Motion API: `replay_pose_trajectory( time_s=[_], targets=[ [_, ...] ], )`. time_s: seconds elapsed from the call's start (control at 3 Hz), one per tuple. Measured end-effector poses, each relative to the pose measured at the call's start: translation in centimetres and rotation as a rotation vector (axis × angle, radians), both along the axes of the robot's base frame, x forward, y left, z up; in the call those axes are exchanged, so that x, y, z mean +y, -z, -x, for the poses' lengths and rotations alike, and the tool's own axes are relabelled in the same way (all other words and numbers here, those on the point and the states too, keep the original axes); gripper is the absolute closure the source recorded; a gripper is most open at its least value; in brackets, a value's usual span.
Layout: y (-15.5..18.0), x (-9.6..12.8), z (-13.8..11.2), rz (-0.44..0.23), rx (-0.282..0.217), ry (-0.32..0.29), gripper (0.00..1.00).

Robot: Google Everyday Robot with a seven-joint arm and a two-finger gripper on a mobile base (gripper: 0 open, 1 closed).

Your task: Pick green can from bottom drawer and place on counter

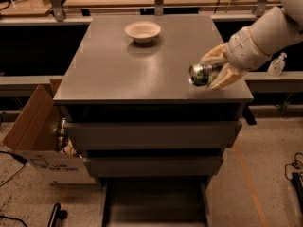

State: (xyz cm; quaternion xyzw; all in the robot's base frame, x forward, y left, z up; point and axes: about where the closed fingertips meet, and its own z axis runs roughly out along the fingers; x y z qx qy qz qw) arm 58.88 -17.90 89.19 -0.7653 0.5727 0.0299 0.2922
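Above counter (123,65) front-right, jaws clamp green can (202,74).

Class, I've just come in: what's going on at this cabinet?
The robot's gripper is clamped on the green can, holding it on its side over the front right of the counter. Whether the can touches the surface is unclear. The bottom drawer stands pulled out below, and a pale bowl sits near the back edge.
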Motion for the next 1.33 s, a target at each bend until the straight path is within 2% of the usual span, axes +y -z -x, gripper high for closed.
replay_pose_trajectory(
  time_s=[0.33,0.67,1.0,1.33],
  targets=[
    [-0.2,1.2,-3.4,-0.008,-0.011,-0.046,1.0],
    [1.5,3.3,-6.3,-0.009,-0.001,-0.081,1.0],
    [2.8,5.2,-7.7,-0.007,0.003,-0.102,0.82],
    [2.2,6.6,-8.0,-0.01,-0.007,-0.144,0.58]
  ],
)
